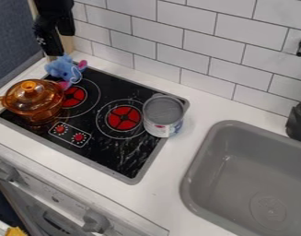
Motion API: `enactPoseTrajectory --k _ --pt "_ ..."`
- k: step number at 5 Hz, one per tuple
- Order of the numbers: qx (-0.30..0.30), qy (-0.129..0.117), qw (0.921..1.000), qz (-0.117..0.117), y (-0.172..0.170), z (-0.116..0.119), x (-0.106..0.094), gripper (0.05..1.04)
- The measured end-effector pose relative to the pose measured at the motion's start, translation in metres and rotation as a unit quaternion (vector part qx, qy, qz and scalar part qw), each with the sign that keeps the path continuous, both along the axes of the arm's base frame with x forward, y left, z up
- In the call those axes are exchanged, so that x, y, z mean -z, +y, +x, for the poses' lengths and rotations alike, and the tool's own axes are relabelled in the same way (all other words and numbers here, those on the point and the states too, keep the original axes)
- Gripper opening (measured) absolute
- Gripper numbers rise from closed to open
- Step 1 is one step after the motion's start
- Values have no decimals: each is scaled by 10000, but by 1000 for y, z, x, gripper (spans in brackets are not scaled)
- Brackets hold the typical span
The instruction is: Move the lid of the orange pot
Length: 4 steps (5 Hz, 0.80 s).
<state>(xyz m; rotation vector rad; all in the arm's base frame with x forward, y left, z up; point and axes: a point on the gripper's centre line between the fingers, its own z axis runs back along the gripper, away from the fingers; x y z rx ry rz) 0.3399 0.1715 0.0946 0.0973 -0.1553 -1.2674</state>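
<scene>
Black gripper (53, 50) near blue plush (63, 69)

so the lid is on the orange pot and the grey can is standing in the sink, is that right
Not quite: the camera view shows the grey can standing at the right edge of the stove, not in the sink. The lid is on the orange pot, as you say.
</scene>
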Motion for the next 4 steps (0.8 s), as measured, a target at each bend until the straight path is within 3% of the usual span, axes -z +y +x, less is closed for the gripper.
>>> enactPoseTrajectory --k 1,2,3,4 --pt "-12 171 9998 -89 -1 -2 14 1001" --pt "-170 320 9993 77 1 -7 18 1001" --pt "-96 582 9969 529 -4 -20 11 1001" --pt "-118 677 9960 569 -5 -34 15 1001"
